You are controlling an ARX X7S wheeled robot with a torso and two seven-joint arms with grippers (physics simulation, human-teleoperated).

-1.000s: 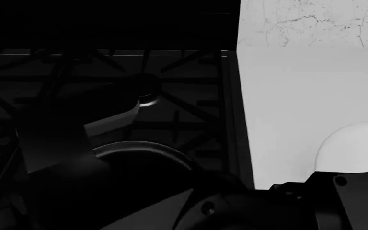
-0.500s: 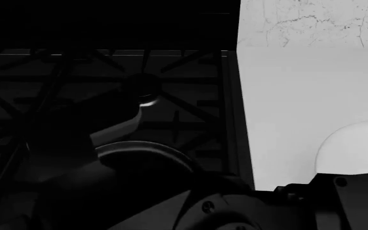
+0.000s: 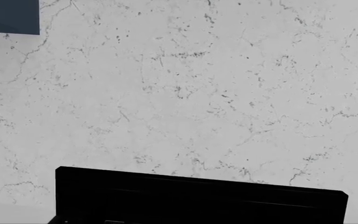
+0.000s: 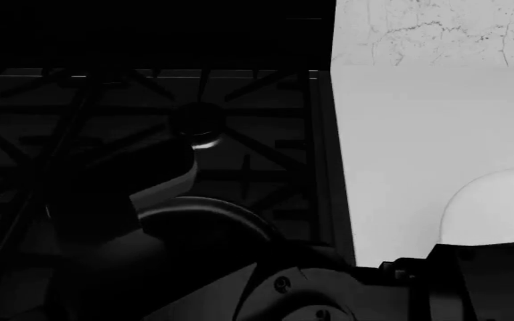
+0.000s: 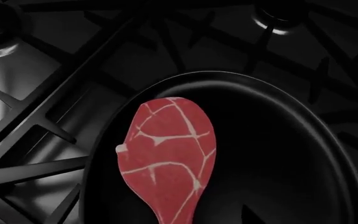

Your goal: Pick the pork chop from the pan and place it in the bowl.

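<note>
On stove, pork chop flat in pan; bowl apparently empty.

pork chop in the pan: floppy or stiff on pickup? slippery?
The pork chop looks thin and flat, lying flush in the pan, so it will probably droop if pinched at one edge. Its narrow tail end likely gives a poor grip. The smooth raw-looking surface may be slippery; weight looks low.
</note>
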